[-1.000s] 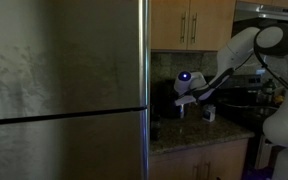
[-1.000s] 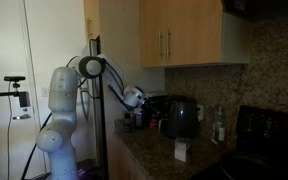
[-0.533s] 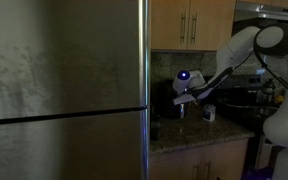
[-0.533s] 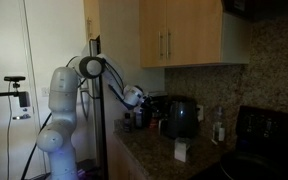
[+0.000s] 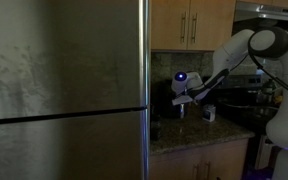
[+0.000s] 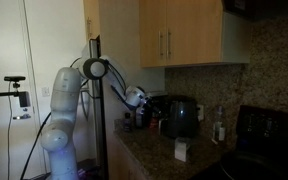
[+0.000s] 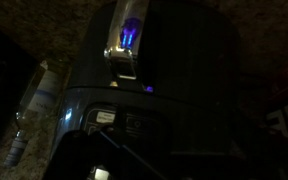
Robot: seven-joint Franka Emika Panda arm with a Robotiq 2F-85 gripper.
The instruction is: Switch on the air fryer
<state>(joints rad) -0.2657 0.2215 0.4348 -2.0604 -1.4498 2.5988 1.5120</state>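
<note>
I find the air fryer (image 6: 181,117) upright on the stone desk (image 6: 149,149), below the wooden cabinets (image 6: 179,35). My arm (image 6: 109,82) reaches in from its side, wrist close to the air fryer; I cannot confirm contact. In the wrist view, its glossy black body fills the frame and carries a blue glint. The dim frames do not let me tell whether the jaws are apart or together. A small white carton (image 5: 209,114) stands near the air fryer.

The white arm (image 6: 72,95) reaches forward, its tool (image 5: 183,100) too dim to tell whether open or closed.
</note>
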